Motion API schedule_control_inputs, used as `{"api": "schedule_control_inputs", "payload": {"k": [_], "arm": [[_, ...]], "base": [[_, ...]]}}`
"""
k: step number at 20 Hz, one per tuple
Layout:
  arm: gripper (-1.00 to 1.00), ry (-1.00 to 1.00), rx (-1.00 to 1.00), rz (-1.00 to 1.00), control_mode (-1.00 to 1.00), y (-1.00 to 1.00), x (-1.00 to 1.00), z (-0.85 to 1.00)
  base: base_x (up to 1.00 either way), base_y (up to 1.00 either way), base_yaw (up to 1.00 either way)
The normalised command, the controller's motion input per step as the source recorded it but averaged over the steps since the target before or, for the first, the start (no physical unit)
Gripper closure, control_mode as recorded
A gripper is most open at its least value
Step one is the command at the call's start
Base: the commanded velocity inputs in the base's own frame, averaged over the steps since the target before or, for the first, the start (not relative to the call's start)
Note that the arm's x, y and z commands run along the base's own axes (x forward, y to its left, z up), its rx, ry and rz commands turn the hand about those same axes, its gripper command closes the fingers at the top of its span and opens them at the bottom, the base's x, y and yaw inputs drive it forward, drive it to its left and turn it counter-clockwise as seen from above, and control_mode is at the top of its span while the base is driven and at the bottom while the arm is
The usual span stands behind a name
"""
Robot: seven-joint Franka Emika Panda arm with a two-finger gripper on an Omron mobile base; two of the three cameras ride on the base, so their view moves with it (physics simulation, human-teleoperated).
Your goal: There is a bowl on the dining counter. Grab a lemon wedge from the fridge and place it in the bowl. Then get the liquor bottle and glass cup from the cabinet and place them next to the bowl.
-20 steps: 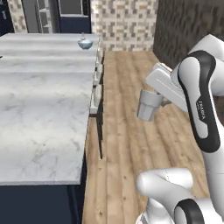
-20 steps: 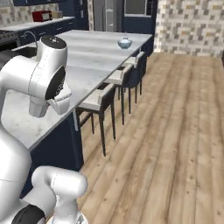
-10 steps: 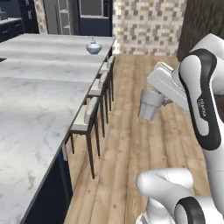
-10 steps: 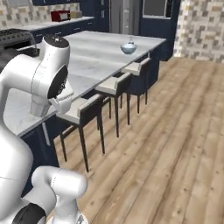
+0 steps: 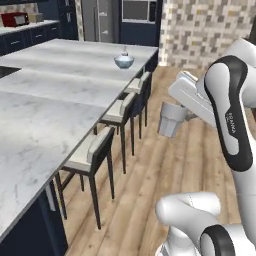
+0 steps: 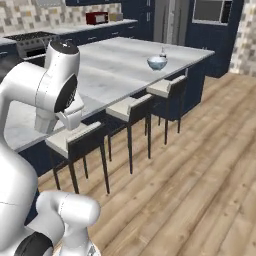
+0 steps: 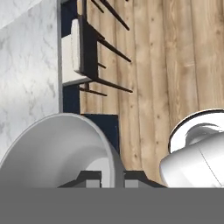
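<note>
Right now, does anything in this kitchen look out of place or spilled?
Only one oddity: the glass cup hangs tilted over the wood floor, pinched by the end effector. The bowl sits upright on the dining counter; nothing spilled.

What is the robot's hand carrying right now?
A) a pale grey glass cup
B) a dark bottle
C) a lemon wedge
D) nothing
A: the gripper is clamped on the rim of the glass cup, a pale grey tumbler hanging above the wooden floor beside the stools.
</note>
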Motion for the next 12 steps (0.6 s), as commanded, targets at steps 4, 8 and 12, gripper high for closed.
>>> {"api": "schedule_control_inputs", "payload": {"k": [4,8,12], "arm": [[1.0,0.0,0.0,0.0,1.0,0.0,0.0,0.0],[1.0,0.0,0.0,0.0,1.0,0.0,0.0,0.0],[1.0,0.0,0.0,0.0,1.0,0.0,0.0,0.0]], "base": [[1.0,-0.96,0.33],[1.0,-0.97,0.33],[1.0,-1.0,0.34]]}}
